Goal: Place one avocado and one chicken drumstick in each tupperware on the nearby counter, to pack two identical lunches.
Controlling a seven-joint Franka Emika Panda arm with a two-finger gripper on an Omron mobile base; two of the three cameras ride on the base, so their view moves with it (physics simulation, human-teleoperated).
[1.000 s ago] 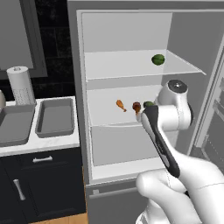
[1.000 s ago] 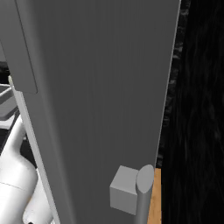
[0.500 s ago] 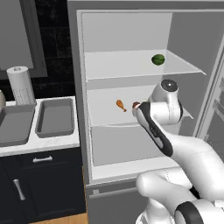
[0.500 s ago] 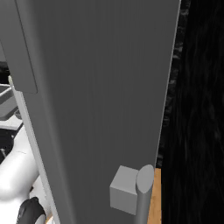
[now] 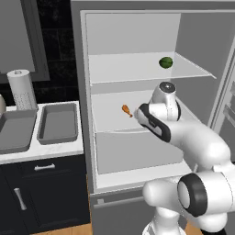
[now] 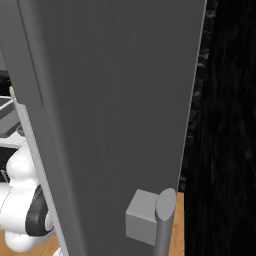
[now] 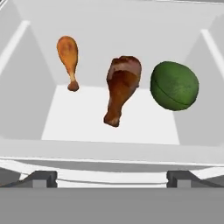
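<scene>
On the middle fridge shelf [image 7: 109,118] a pale orange drumstick [image 7: 68,59], a darker brown drumstick [image 7: 121,87] and an avocado [image 7: 174,85] are seen side by side. The gripper [image 7: 111,178] is spread wide, empty. Two grey tupperware trays [image 5: 58,122] are set on the counter [image 5: 46,149]. No writing is legible.

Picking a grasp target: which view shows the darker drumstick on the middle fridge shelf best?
Hand view: the darker drumstick lies unblocked between the lighter drumstick and an avocado. In the left base view the arm covers its spot. The right base view faces the fridge door.
</scene>
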